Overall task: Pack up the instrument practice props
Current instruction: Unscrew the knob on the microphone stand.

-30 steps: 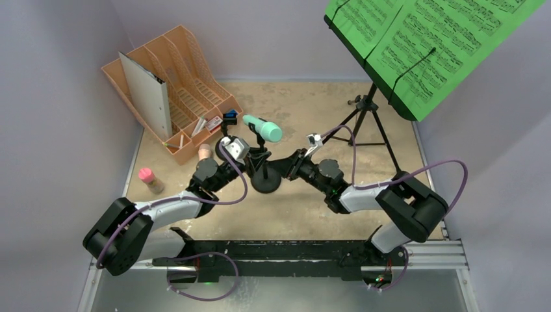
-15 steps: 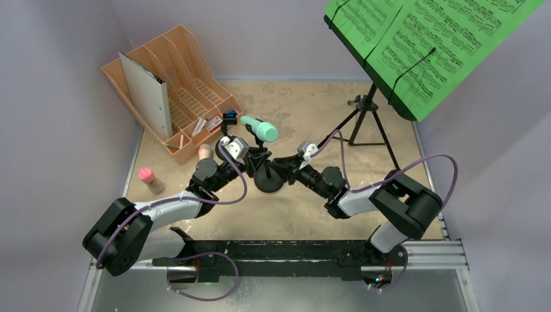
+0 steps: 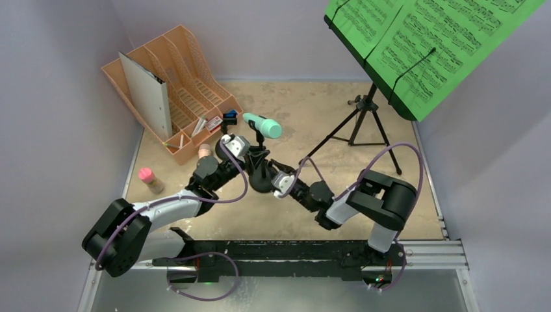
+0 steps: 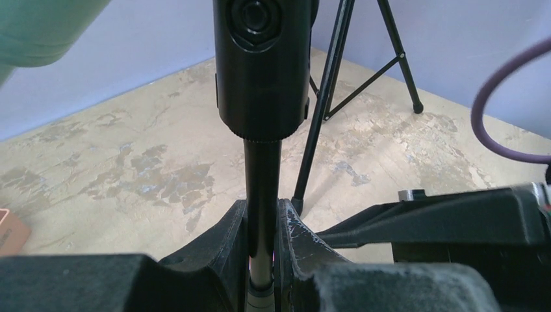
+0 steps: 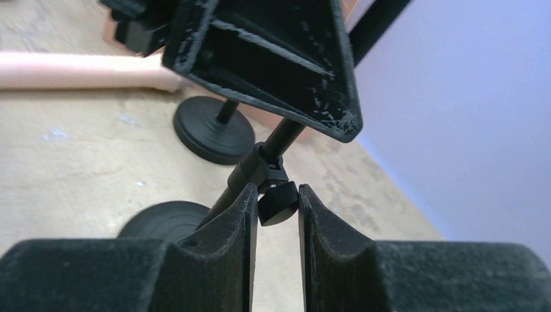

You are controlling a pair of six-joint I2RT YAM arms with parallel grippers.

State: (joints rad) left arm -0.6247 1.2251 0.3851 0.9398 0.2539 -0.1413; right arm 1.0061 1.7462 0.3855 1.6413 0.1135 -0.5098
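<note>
Two grippers were on one short clip pole [image 4: 262,188] near the table's middle, with the orange file rack [image 3: 188,71] at its 10 o'clock and the tripod [image 3: 364,120] at its 2 o'clock. The left gripper [image 4: 263,221], from 8 o'clock, was clamped narrow on the thin shaft below the clip. The right gripper [image 5: 278,195], from 4 o'clock, pinched the small black knob [image 5: 278,207] at the joint lower down. The pole looked stiff and bottom-heavy, its weight in the round base [image 5: 162,221], so the shaft seemed the sound place to hold. The teal microphone [image 3: 263,125] in the clip was probably light, smooth plastic and might slip out if tipped.
</note>
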